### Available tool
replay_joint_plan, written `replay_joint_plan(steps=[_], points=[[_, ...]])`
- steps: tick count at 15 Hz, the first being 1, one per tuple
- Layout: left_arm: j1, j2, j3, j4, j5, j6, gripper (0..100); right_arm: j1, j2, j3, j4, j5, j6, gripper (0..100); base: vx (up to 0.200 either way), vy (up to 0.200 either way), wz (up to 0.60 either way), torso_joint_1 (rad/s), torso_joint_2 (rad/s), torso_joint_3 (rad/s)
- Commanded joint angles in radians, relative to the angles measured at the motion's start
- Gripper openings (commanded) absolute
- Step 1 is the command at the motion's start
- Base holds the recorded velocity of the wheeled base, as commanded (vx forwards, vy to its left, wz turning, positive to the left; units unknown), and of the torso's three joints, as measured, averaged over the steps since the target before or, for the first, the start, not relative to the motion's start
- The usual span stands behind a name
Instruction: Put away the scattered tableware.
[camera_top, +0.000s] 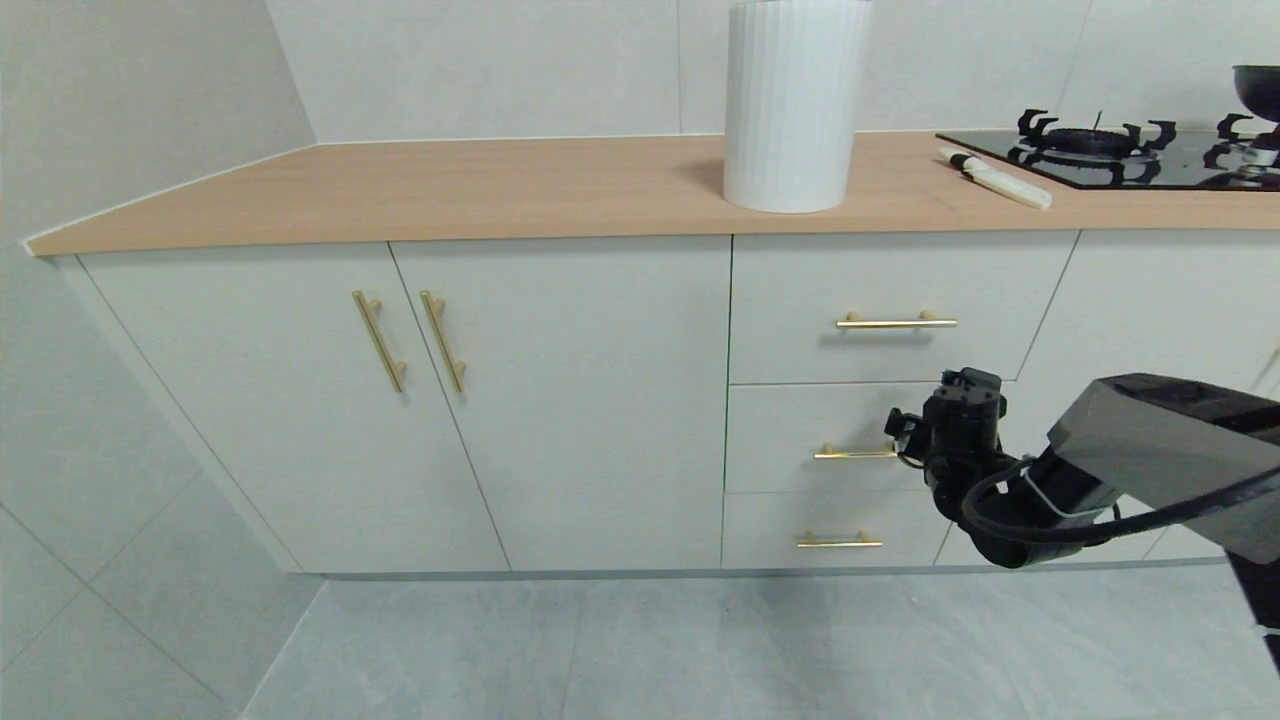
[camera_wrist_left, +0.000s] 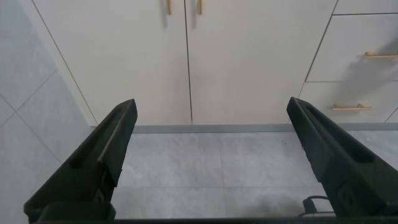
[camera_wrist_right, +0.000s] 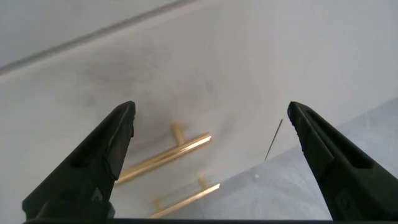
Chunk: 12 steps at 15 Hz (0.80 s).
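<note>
countertop (camera_top: 450, 190) runs well above both your jaws. cabinet doors (camera_wrist_left: 249, 56) face your left gripper (camera_wrist_left: 211, 104), spread wide, holding nothing. white ribbed canister (camera_top: 792, 105) stands up there, knife (camera_top: 995, 178) lying near it, well above your right gripper (camera_wrist_right: 211, 111), also released; a gold drawer handle (camera_wrist_right: 165, 158) sits just ahead between its jaws.

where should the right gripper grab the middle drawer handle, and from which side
Take the middle drawer handle at mid-bar, between its two posts, coming straight at the drawer front. The bar is horizontal and stands off that front, so the open right gripper would need to roll to close one finger above, one below.
</note>
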Motion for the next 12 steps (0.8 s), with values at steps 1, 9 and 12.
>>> replay_joint_plan(steps=[1, 9, 12], points=[[0.0, 0.0, 0.0, 0.0, 0.0, 0.0, 100, 0.016, -0.283, 0.188, 0.065, 0.065, -0.006, 100, 0.0, 0.0, 0.0, 0.0, 0.0, 0.0], [0.0, 0.0, 0.0, 0.0, 0.0, 0.0, 100, 0.057, -1.109, 0.682, 0.2, 0.118, -0.15, 100, 0.0, 0.0, 0.0, 0.0, 0.0, 0.0], [0.0, 0.0, 0.0, 0.0, 0.0, 0.0, 100, 0.042, -1.493, 0.848, 0.269, 0.093, -0.279, 100, 0.0, 0.0, 0.0, 0.0, 0.0, 0.0]])
